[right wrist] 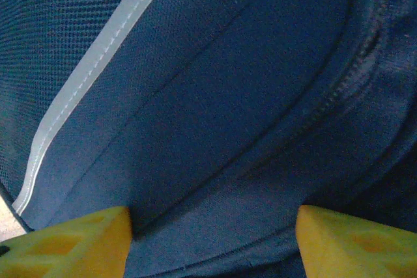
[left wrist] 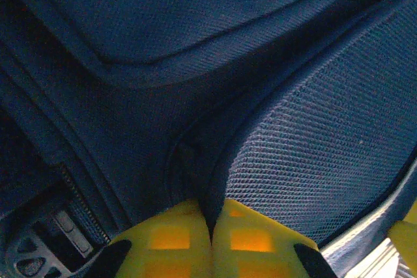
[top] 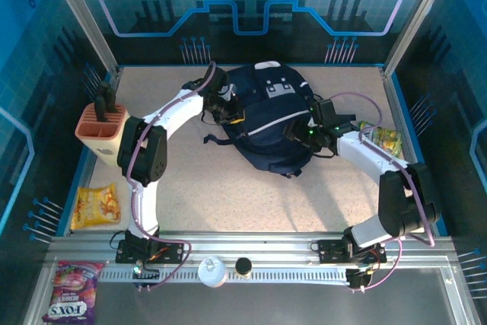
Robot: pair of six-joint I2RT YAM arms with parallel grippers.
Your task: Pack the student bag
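Flanking backpack (top: 270,123) at mid-surface (top: 228,195), long axis running far-to-near, 2 arms take opposite sides: left gripper (left wrist: 212,219) pinched tight on fabric fold at left flank; right gripper (right wrist: 212,226) spread wide against right panel, nothing held. Both equally near.

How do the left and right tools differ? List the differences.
The left tool is shut, pinching a fold of the dark navy fabric backpack; the right tool is open, jaws wide apart. The left tool sits at the backpack's left side, the right tool at its right. Both are yellow and close against the fabric.
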